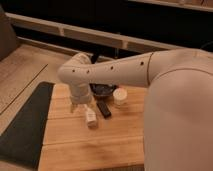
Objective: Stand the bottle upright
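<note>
A white robot arm point(125, 70) reaches in from the right of the frame, bends at a rounded joint left of centre and drops toward a wooden table point(95, 145). The gripper point(82, 106) hangs at the end of that drop, well above the table's upper left part, with its fingers apart and nothing clamped between them.

The bottle point(90, 118) sits on the wood just below and right of the gripper, near the centre of the frame. It is a small whitish shape with its paler end pointing up the frame. Whether it stands, leans or lies cannot be told, but the gripper is not touching it.

Just right of the bottle lies a flat black block point(104, 109), set at a slant. Above the block, partly hidden behind the arm, is a dark bowl point(102, 90). A round white jar point(120, 96) stands just right of the bowl.

A dark mat point(25, 125) covers the table's left edge, running from mid-left to the lower left corner. The robot's pale body point(180, 120) fills the right side of the frame. A light rail point(75, 34) crosses the dark background at the top.
</note>
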{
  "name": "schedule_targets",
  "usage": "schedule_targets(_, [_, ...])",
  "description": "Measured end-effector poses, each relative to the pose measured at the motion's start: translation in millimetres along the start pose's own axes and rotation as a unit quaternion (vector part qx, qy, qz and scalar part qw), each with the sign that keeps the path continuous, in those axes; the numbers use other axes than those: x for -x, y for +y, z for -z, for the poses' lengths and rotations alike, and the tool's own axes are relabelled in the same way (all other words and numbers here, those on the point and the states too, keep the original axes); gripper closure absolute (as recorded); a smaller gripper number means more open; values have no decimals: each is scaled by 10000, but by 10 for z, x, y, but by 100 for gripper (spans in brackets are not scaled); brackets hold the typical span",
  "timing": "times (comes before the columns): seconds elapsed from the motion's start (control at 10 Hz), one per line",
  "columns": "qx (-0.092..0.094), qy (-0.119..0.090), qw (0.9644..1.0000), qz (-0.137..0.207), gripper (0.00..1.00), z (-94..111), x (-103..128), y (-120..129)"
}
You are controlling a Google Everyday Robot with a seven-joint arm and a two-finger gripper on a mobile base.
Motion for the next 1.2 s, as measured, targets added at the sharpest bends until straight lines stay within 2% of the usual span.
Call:
schedule_targets(0.2, [-117,-468,9981,395,35,86,212,63])
schedule_targets(0.3, [-184,-1006,9908,883,35,230,439,174])
schedule_targets(0.4, [-211,-1396,9822,1239,35,359,598,249])
schedule_targets(0.5, [-208,-1836,9690,1637,35,529,764,333])
schedule_targets(0.6, [-208,-2103,9591,1885,35,643,857,390])
schedule_targets(0.7, [-214,-2255,9524,2042,35,710,907,438])
schedule_targets(0.9, [-216,-2253,9521,2054,35,706,901,442])
schedule_targets(1.0, [-271,-2182,9553,1978,35,655,871,400])
schedule_targets(1.2, [-665,-1873,9674,1568,35,443,814,-11])
